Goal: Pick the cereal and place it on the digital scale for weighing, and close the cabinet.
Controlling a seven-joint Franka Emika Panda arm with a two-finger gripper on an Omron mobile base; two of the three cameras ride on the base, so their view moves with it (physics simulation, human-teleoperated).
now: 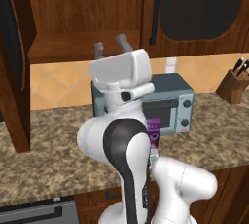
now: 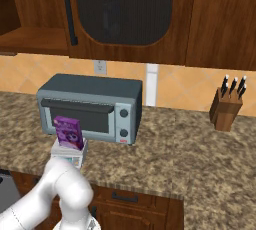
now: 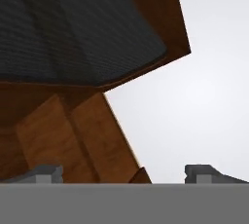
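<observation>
Cereal (image 2: 68,131) stands on digital scale (image 2: 68,155); empty fingers (image 1: 112,45) spread wide near cabinet (image 1: 63,9); a careless swing may clip the shelf edge.

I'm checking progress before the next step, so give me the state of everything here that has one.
cereal: upright on the digital scale.
digital scale: loaded, on the counter.
cabinet: left door open, right door shut.
gripper: jaws open, empty, raised toward the cabinet.
toaster oven: door shut.
</observation>
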